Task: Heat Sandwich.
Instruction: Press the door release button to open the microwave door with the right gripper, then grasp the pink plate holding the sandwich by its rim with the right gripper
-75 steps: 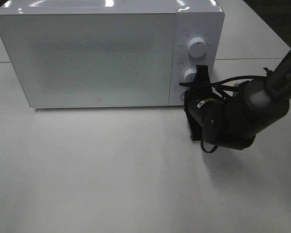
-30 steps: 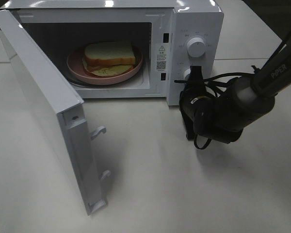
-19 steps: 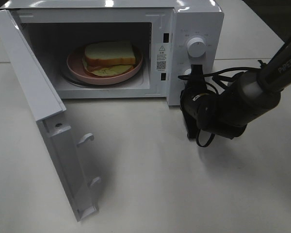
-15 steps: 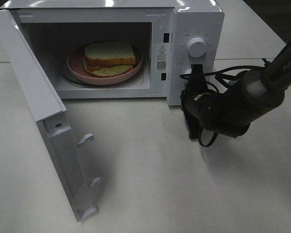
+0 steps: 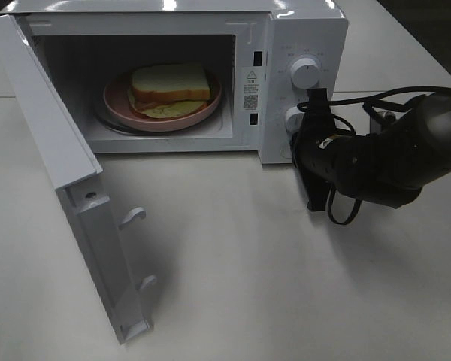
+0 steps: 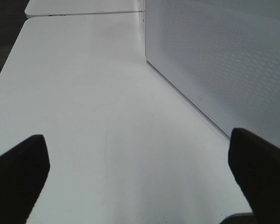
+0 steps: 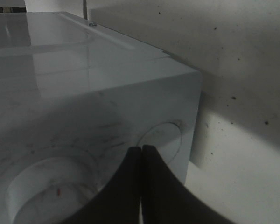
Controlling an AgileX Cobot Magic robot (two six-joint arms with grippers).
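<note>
While the white microwave oven (image 5: 308, 30) stands with its hinged white door (image 5: 56, 143) swung wide, the sandwich (image 5: 170, 84) of toasted bread with a pale yellowish filling sits inside the cavity on a round pink plate (image 5: 114, 101). So loading is done, as I read it. I cannot tell from here whether it has been heated. If not, what is left is shutting the door and setting a dial.

My right jaws are pressed together, holding nothing, with their tips right at the control panel beside the lower white round knob (image 5: 295, 118). The upper white knob (image 5: 306, 73) is untouched above. My left jaws are spread wide and empty, low over the pale counter (image 5: 233, 263), just beside the door's speckled outer face.

In the way: the open door juts out over the counter between my left arm and the cavity. A loop of black cable (image 5: 344, 214) dangles off the right arm (image 5: 391, 154) near the panel and could snag a knob.
</note>
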